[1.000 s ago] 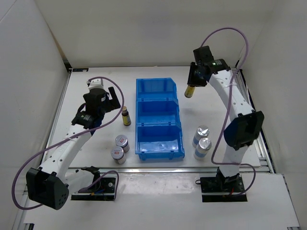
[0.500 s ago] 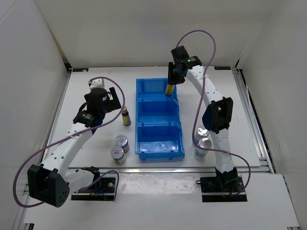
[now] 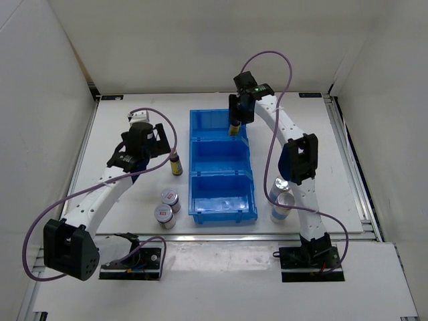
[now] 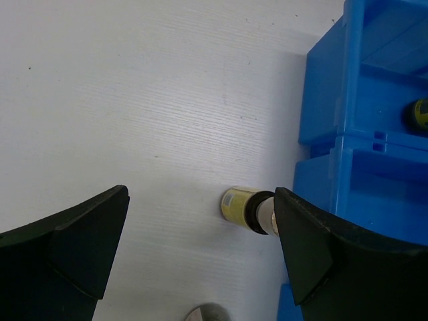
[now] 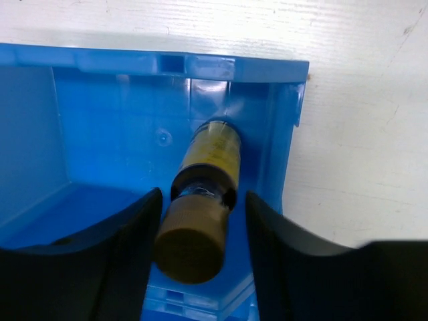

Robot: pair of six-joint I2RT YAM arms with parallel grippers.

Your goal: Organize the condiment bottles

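The right fingers [image 5: 200,194], narrowed on a slim dark-brown bottle with a yellow label [image 5: 210,157], had swung from beyond the right side of the blue three-compartment plastic bin [image 3: 192,200] into its far compartment. Placement appeared nearly complete, with release pending. The bottle's cap lay between the fingers. The left fingers [image 4: 200,227] gaped wide above a second brown bottle [image 4: 249,209] standing just left of the bin.

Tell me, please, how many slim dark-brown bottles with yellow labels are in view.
2. One dark-brown bottle stands left of the blue bin; the other dark-brown bottle is in the bin's far compartment, between the right hand's fingers. None appears hidden.
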